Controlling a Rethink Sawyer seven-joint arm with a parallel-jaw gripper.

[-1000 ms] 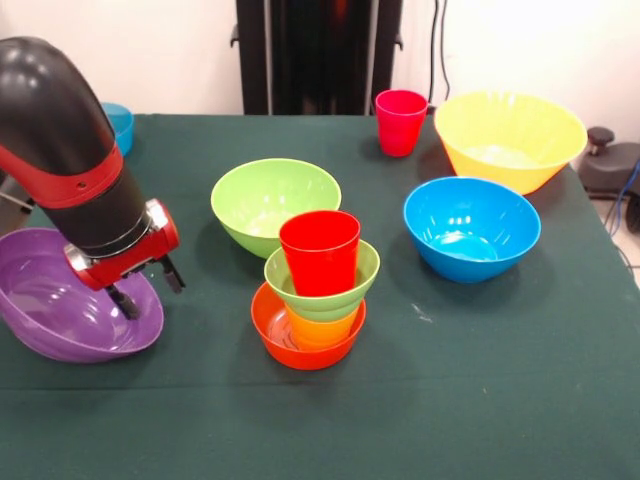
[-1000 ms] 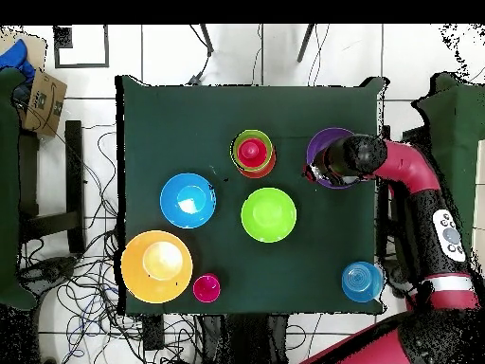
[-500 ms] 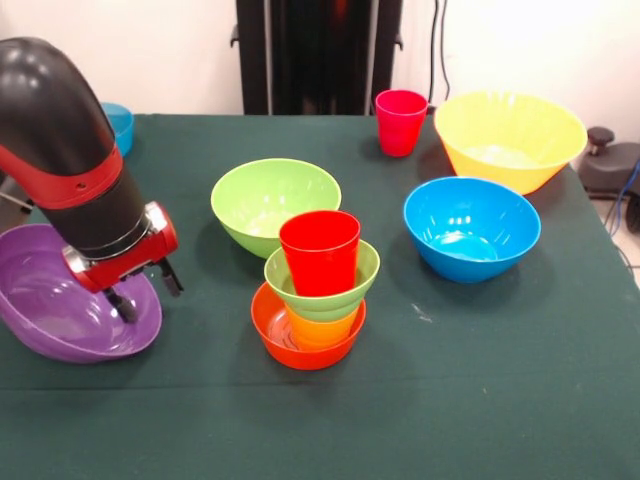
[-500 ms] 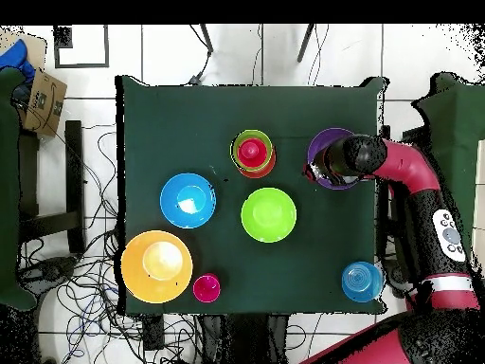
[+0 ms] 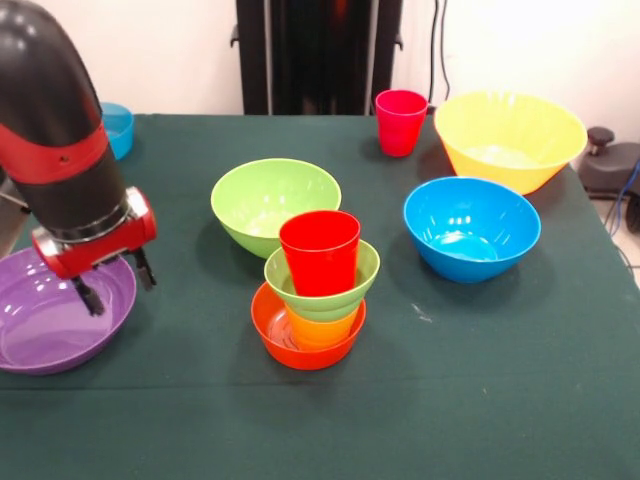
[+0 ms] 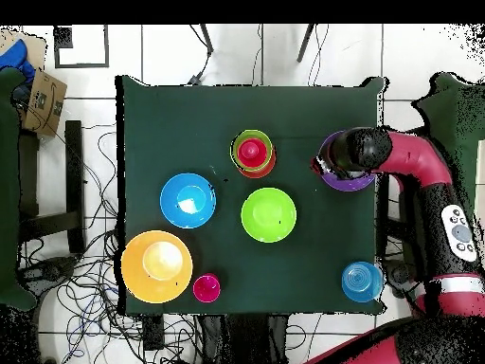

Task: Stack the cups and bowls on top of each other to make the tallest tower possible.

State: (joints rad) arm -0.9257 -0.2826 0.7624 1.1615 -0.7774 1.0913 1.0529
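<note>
Tower [image 5: 315,295] of nested bowls and cups stands near centre on the surface, while at nine o'clock the hand [image 5: 112,283], fingers spread and empty, straddles the purple bowl's [image 5: 40,335] rim, which may tip or slide off the edge.

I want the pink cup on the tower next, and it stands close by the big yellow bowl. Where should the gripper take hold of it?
Take the pink cup by its rim from straight above, one finger inside and one outside. It stands upright, mouth up, and tapers downward, so a side grasp might slip. The yellow bowl stands close on one side, so a descent from above probably keeps the gripper clear of it.
</note>
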